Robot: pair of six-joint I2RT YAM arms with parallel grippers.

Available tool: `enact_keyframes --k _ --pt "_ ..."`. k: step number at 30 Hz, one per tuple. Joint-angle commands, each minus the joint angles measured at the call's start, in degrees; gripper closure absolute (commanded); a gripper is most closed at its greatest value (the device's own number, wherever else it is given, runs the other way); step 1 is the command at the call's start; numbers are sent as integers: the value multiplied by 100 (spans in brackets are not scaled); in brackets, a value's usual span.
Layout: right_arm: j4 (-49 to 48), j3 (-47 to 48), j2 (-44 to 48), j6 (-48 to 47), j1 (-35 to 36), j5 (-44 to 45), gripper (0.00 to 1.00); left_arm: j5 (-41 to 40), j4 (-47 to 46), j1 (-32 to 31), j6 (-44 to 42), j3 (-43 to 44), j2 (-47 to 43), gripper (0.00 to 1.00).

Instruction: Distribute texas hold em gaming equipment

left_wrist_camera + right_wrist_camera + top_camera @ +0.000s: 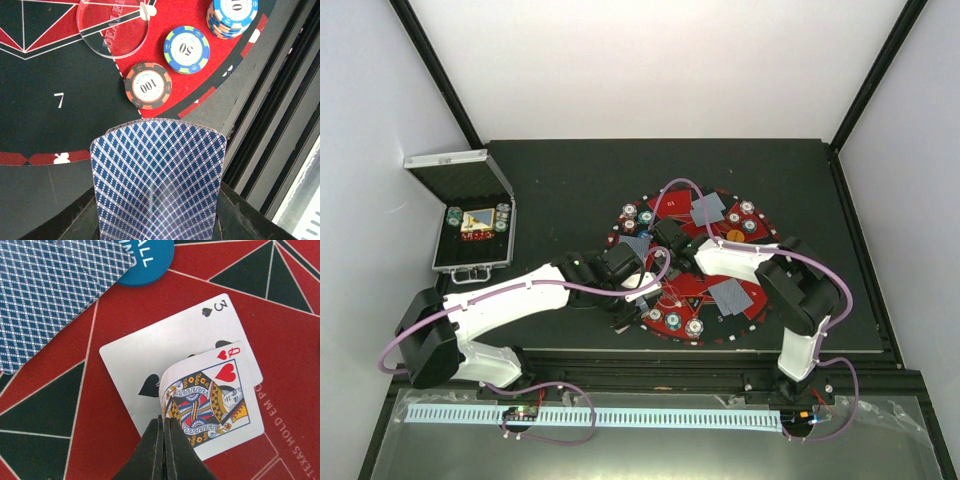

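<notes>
Near the near edge of the bench (pixel 550 190), the left gripper (pixel 157 225) is narrowly closed on a bowed face-down card (pixel 159 170) above the mat (pixel 45 120), just short of the 100 chip (pixel 148 85). Toward the bench's middle, the right gripper (pixel 163 440) is pinched tight on the queen of hearts (pixel 210 400), which overlaps the three of spades (pixel 170 350).

Under my left wrist, the letters seen through the clear disc (pixel 112 30) read "DRAW". The orange-black chip (pixel 148 85) says "100" and the blue-green chip (pixel 186 49) "50". The chip stack (pixel 232 17) shows a number ending in 0, cut by the frame edge. The mat (pixel 30 125) bears a white "7".

Under my right wrist, the blue disc (pixel 145 260) shows "ALL" above "IND". One card (pixel 170 345) has "3" with a spade. The card at my right end effector (pixel 165 437) has "Q" with a heart. The mat reads "TEXAS HOLD EM PO", cut off.
</notes>
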State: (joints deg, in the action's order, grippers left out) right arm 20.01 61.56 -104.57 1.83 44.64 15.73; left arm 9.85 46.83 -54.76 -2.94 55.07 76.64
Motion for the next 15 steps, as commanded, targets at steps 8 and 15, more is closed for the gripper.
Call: enact_keyframes --k 8,15 --pt "-199 -51 -17 228 9 -274 79 -9 -34 9 4 162 27 50" --pt "-154 -111 225 302 9 -501 67 -36 -33 9 13 145 -48 50"
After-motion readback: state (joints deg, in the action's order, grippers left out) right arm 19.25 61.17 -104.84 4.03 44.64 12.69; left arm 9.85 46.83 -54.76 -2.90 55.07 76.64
